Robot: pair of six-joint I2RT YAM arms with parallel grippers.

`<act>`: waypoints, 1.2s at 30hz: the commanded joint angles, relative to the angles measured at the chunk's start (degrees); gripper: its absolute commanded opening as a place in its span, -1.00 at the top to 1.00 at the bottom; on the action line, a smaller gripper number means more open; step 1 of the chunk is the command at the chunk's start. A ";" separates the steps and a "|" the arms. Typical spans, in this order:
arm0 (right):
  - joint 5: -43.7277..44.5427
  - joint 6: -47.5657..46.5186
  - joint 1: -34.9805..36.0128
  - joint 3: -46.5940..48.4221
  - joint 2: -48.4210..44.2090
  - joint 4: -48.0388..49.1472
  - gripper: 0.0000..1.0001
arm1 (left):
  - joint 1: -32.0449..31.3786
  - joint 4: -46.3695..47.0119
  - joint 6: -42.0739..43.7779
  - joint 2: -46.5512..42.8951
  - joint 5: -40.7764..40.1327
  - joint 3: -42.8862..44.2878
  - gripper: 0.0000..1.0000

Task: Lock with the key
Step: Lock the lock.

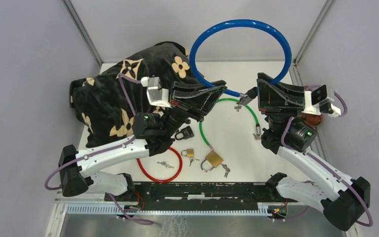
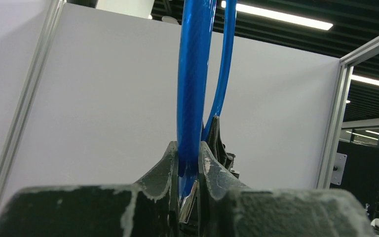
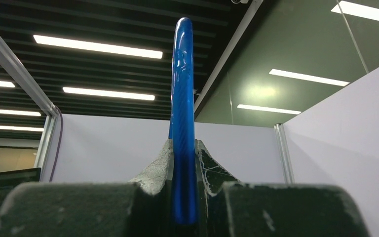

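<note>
glossy smooth blue plastic cable

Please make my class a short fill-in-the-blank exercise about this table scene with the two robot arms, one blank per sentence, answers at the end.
1. The cable clamped in the jaws of the left gripper and the right gripper is coloured ____.
2. Inside the red cable loop on the table lies a small bunch of ____.
3. The flower-print cloth is heaped on the ____ arm's side.

Missing words: blue; keys; left.
</note>
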 commanded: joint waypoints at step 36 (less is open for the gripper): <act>-0.92 -1.52 1.20 -3.34 0.35 24.07 1.00 | 1.65 -6.99 18.55 -7.21 11.54 -6.40 0.19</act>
